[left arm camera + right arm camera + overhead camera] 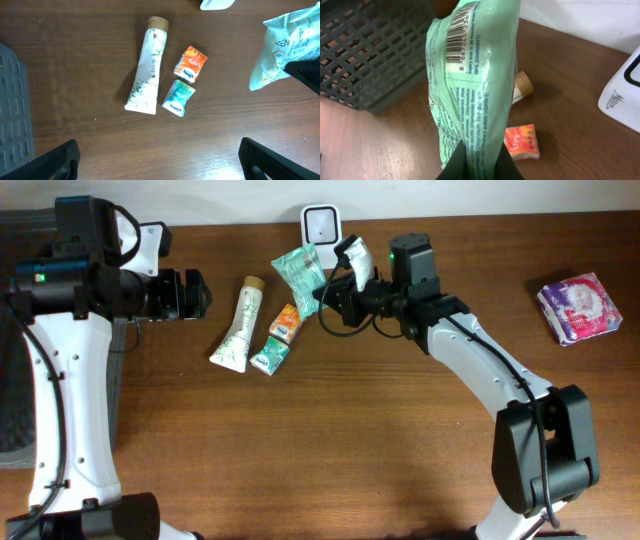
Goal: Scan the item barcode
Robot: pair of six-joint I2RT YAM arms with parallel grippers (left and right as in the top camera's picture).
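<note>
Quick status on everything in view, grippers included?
right gripper: shut on green packet.
green packet: lifted, barcode toward the right wrist camera.
left gripper: open, empty.
scanner: standing at table's back edge.
tube: lying flat, capped.
orange pack: lying flat.
teal pack: lying flat.
purple pack: lying flat, apart from the rest.

so the left arm (60,410) runs up the left side with its wrist bent inward and the left gripper (192,293) hanging wide open, while the right arm (480,370) stretches diagonally toward the back middle, right gripper (326,292) pinched tight on one end of the green packet (298,270)
</note>
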